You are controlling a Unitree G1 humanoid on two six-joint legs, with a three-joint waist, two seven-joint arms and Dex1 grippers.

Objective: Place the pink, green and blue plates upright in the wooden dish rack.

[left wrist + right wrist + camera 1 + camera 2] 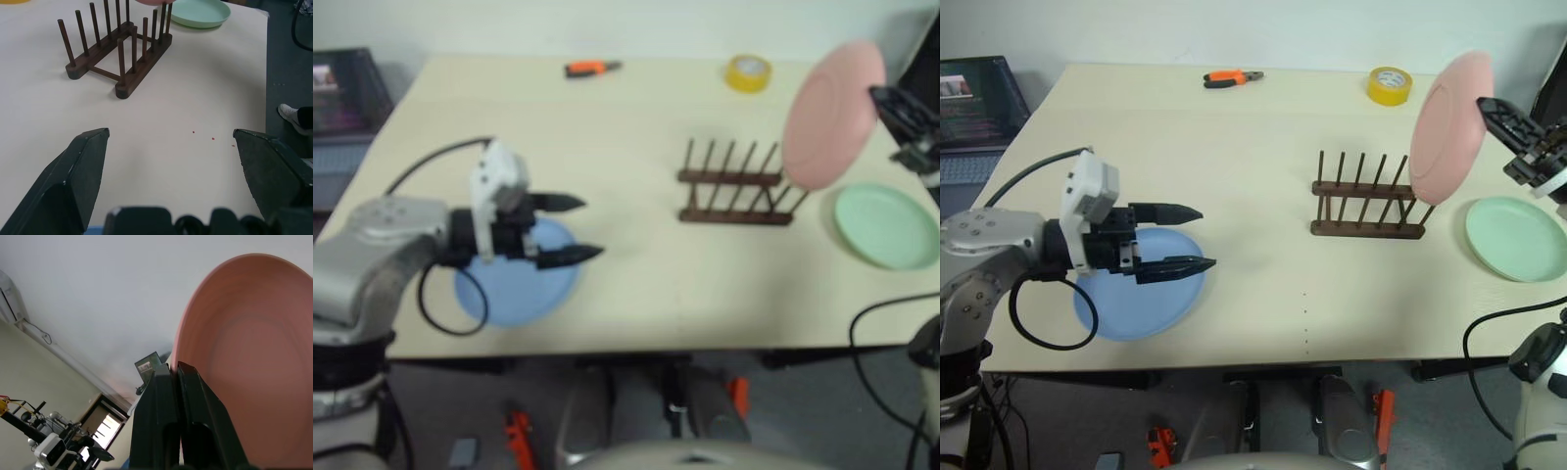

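Observation:
My right gripper (1489, 106) is shut on the rim of the pink plate (1449, 127), which it holds nearly upright in the air above the right end of the wooden dish rack (1368, 211). In the right wrist view the pink plate (254, 367) rises beside the closed fingers (171, 421). The green plate (1516, 238) lies flat on the table to the right of the rack. Flat at the table's front left lies the blue plate (1141, 294), and my left gripper (1193, 238) hovers open just above its far edge, pointing toward the rack (120, 49).
A yellow tape roll (1390, 85) and orange-handled pliers (1232, 77) lie near the table's far edge. An open laptop (974, 98) stands off the table at the left. A black cable (1038, 313) loops from my left arm over the front edge.

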